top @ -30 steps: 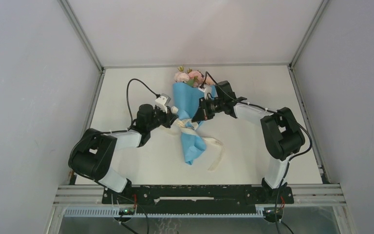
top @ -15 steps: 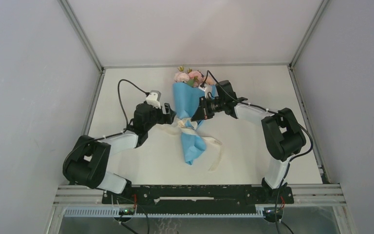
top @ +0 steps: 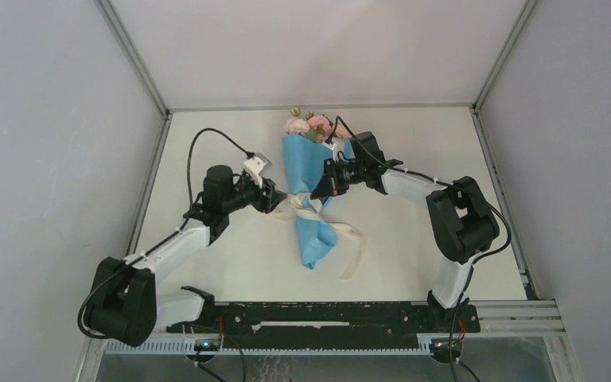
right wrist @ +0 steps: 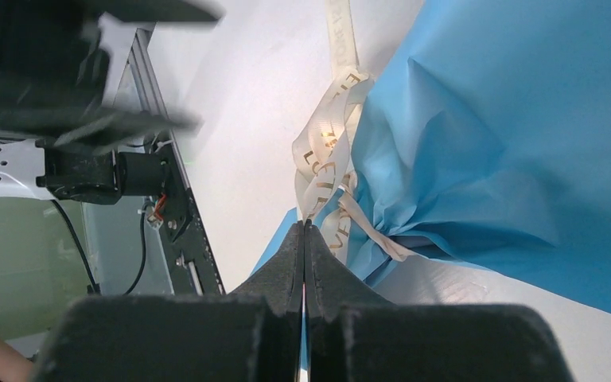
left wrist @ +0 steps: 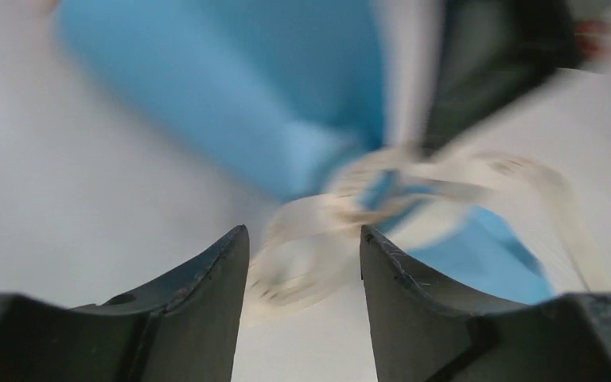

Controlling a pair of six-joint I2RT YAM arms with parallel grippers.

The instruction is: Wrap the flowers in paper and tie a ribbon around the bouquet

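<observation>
The bouquet (top: 306,187) lies mid-table, a blue paper (right wrist: 509,143) cone whose narrow end points toward me. Pink flowers (top: 306,125) show at its far, wide end. The cream ribbon (top: 301,205) is knotted around the cone's waist, and a loose tail (top: 356,255) trails to the near right. My right gripper (right wrist: 303,224) is shut on a ribbon loop (right wrist: 326,151) at the cone's right side. My left gripper (left wrist: 302,232) is open just left of the waist. A blurred ribbon loop (left wrist: 310,255) lies ahead of its fingertips, with the right arm's black gripper beyond.
Metal frame rails (top: 147,187) run along the white table's left and right edges, with grey walls beyond. A black rail (top: 318,314) crosses the near edge by the arm bases. A black cable (top: 207,139) arcs over the left wrist.
My left gripper opened, let go of the ribbon and drew back slightly left, its arm stretching out. The right gripper and bouquet stayed put.
</observation>
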